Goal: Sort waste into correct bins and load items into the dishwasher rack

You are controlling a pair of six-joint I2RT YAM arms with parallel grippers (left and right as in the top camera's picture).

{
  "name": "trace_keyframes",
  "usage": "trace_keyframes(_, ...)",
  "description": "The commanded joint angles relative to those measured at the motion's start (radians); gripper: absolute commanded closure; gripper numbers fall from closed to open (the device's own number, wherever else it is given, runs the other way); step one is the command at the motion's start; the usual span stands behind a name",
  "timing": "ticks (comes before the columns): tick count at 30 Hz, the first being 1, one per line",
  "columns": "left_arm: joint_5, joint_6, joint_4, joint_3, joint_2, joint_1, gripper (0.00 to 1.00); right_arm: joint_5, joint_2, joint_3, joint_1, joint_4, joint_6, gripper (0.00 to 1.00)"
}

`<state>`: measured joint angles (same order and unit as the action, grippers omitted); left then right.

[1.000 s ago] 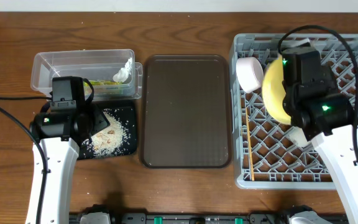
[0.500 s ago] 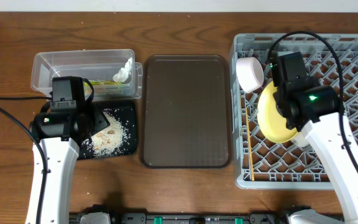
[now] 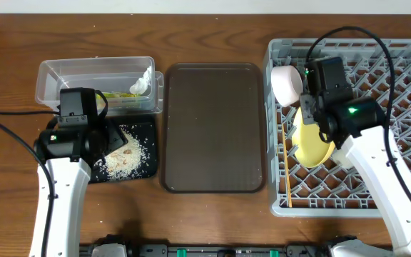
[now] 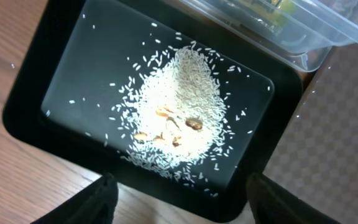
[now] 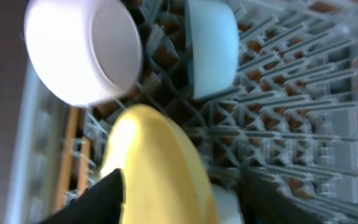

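Grey square plastic dishwasher rack [image 3: 377, 64] with upright pegs across the right of the overhead frame. Leaning among the pegs at its left side, tilted on edge: round yellow plate [image 3: 310, 145]. Just above that, at the rack's upper left corner, white bowl [image 3: 286, 84] lying on its side; light blue bowl [image 5: 213, 46] beside it, top centre of the right wrist frame. Two wooden chopsticks [image 3: 286, 168] lying along the rack's left wall. Right end effector [image 5: 185, 199] poised over the plate, fingers spread wide, plate rim between them, far finger apart from it, no grip visible. Large brown serving tray [image 3: 214, 128] mid-frame on the wooden worktop [image 3: 212, 36]. Upper left: clear plastic rectangular tub [image 3: 70, 75] holding crumpled white tissue [image 3: 143, 82] and yellow-green snack wrapper [image 3: 120, 96], its lower edge overlapping the shallow black rectangular tray [image 4: 61, 74]. Heaped in that tray's middle: loose whitish rice-like scraps [image 4: 179, 118] with a few brown bits. Left end effector [image 4: 179, 202] hanging above the tray's near edge, fingers wide apart, nothing between them.
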<state>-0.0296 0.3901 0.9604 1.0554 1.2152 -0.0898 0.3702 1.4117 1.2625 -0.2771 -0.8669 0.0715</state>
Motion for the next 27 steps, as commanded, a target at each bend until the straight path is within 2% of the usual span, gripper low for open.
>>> trace_keyframes(1, -0.003, -0.041, -0.008, 0.013, -0.011, 0.000, 0.25, -0.169, -0.047, -0.001, 0.061, 0.025, 0.043, 0.33)
trace_keyframes(5, 0.060, -0.159, -0.039, 0.037, -0.012, 0.043, 0.18, -0.406, -0.072, -0.001, 0.167, 0.058, -0.029, 0.17)
trace_keyframes(8, 0.090, -0.217, -0.024, 0.041, -0.012, 0.086, 0.14, -0.528, -0.079, -0.001, 0.242, 0.021, -0.043, 0.01)
trace_keyframes(13, 0.097, -0.213, 0.112, 0.041, -0.016, 0.109, 0.12, -0.547, -0.099, -0.001, 0.319, -0.100, -0.016, 0.01)
trace_keyframes(17, 0.098, -0.214, 0.170, 0.026, -0.072, 0.109, 0.12, -0.509, -0.153, -0.003, 0.325, -0.166, -0.016, 0.01)
trace_keyframes(21, 0.097, -0.235, 0.137, -0.042, -0.232, 0.109, 0.12, -0.509, -0.258, -0.068, 0.323, -0.146, -0.017, 0.01)
trace_keyframes(26, 0.097, -0.221, 0.020, -0.180, -0.537, 0.109, 0.12, -0.505, -0.476, -0.278, 0.323, 0.010, -0.016, 0.01)
trace_keyframes(27, 0.097, -0.204, 0.005, -0.204, -0.595, 0.109, 0.08, -0.500, -0.521, -0.315, 0.323, 0.033, -0.016, 0.01)
